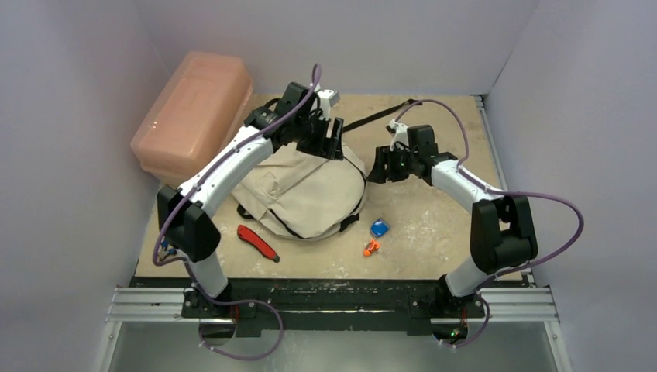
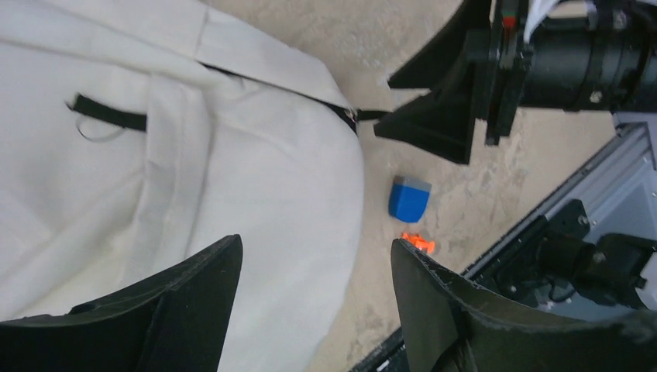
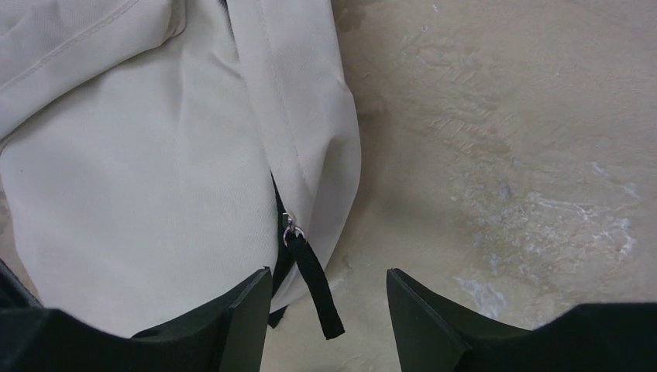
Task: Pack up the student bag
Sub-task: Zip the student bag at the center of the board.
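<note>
Left gripper, jaws spread, hovers over the student bag, which lies between both arms. Right gripper, jaws also spread, hangs just above the zipper pull. I judge the opening step is in hand; next, pinch that pull.

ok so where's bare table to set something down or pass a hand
Bare strip along the near edge between the red cutter and the orange piece; another right of the blue piece, toward the right arm. Crowded: around the student bag, by the left gripper and right gripper.
</note>
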{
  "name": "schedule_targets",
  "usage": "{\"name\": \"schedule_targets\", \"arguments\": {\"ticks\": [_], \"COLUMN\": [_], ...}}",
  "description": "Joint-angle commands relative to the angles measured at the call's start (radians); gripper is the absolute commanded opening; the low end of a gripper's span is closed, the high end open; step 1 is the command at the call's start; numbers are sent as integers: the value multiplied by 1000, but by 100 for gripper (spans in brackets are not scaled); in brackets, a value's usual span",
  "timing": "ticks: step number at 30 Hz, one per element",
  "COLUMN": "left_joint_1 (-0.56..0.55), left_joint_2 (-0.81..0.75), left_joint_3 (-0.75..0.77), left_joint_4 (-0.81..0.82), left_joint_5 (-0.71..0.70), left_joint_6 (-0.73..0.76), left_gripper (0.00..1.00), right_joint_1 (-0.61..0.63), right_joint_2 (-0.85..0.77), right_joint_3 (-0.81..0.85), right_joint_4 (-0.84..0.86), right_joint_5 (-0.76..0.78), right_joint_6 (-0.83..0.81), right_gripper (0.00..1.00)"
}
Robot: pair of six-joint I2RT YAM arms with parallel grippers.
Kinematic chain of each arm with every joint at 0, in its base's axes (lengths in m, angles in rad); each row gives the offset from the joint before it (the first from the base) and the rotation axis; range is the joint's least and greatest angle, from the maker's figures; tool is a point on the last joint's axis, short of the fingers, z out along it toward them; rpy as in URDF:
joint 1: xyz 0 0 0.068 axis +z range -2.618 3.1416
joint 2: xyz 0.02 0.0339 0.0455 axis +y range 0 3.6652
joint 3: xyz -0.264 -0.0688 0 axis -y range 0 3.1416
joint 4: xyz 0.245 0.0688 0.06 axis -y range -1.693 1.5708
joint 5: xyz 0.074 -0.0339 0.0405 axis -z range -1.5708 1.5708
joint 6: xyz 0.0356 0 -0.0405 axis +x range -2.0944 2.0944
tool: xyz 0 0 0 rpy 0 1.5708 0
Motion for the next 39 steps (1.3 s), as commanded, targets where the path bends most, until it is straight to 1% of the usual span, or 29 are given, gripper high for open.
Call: {"name": "schedule_targets", "arguments": {"ticks": [1,2,4,6,9,10,11,12,16,18,19,20,22,23,24,25,26,28,30,33,36,39], "left_joint_1": [20,23,30,34,35,36,35,35,35,35,35,36,35,35,36,37,37,38,38,39,45,52], "left_joint_2": [160,197,276,342,414,426,436,446,502,520,528,535,549,556,561,566,569,561,532,490,484,474], "left_joint_3": [198,237,312,373,439,448,451,451,466,468,469,469,479,488,497,506,515,509,453,399,396,401], "left_joint_4": [-113,-126,-160,-184,-203,-193,-182,-171,-158,-149,-144,-140,-138,-139,-138,-133,-131,-100,-17,66,95,118], "left_joint_5": [-117,-133,-160,-177,-222,-227,-224,-215,-194,-190,-192,-199,-221,-238,-255,-272,-307,-385,-490,-599,-649,-674], "left_joint_6": [132,142,161,185,213,221,230,237,234,223,222,222,222,220,219,217,205,179,121,46,-10,-44], "left_gripper": [70,70,70,71,71,72,72,72,69,66,64,59,44,35,23,9,0,0,0,0,0,0], "right_joint_1": [-8,-8,-7,-7,-7,-7,-8,-7,-7,-7,-7,-8,-8,-7,-8,-7,-7,-6,-4,1,2,5], "right_joint_2": [32,40,54,61,69,73,77,79,73,52,39,20,-14,-29,-41,-52,-62,-79,-103,-158,-242,-338], "right_joint_3": [7,12,15,11,0,-2,-6,-9,-11,-20,-27,-34,-51,-58,-65,-73,-83,-106,-141,-196,-268,-352], "right_joint_4": [66,65,60,56,69,75,82,88,88,87,84,81,73,66,59,53,50,53,57,55,29,12], "right_joint_5": [-125,-133,-136,-139,-151,-163,-175,-183,-190,-188,-184,-176,-155,-150,-149,-149,-149,-158,-167,-160,-143,-188], "right_joint_6": [-32,-31,-31,-37,-32,-29,-26,-23,-10,1,6,13,32,41,51,66,81,120,153,190,228,289], "right_gripper": [54,48,42,40,40,39,36,31,1,0,0,0,0,0,0,0,0,0,0,0,0,0]}}
